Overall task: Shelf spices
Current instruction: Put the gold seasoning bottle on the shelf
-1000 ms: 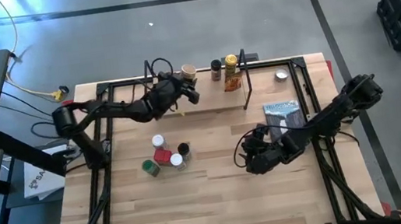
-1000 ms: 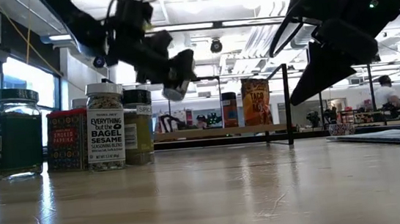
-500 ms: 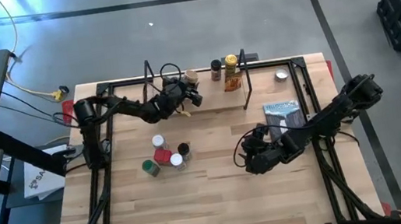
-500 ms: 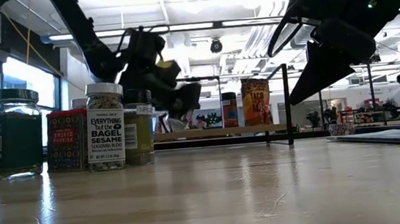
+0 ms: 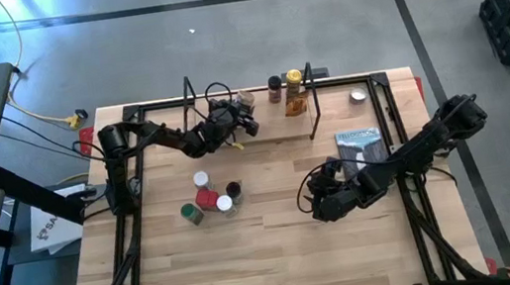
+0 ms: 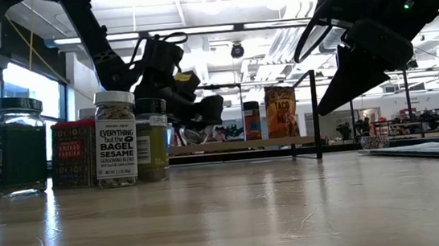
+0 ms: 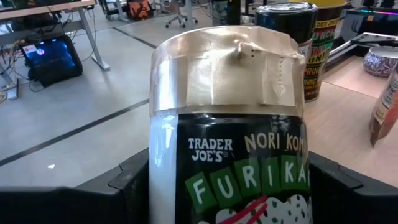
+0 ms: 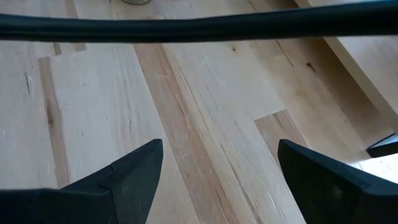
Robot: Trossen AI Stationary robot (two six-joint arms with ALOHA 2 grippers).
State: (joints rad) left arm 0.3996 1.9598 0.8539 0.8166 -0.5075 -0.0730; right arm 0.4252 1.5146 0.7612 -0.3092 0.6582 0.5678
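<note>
The left end effector (image 5: 237, 121) grips a Trader Joe's furikake jar (image 7: 230, 130) with a tan lid, its fingers (image 7: 134, 180) on either side of the label. In the high view it sits at the upper centre, over the shelf (image 5: 268, 129), left of a dark jar (image 5: 274, 87), a yellow-lidded jar (image 5: 294, 79) and an orange-red packet (image 5: 296, 105). Lower left of it, four jars (image 5: 208, 197) cluster on the bench (image 5: 280, 249). The right end effector (image 5: 324, 203) hangs wide open over the bench at lower right.

Eight spice jars (image 5: 202, 181) (one held), one packet (image 5: 295, 106), one shelf (image 5: 273, 125)
</note>
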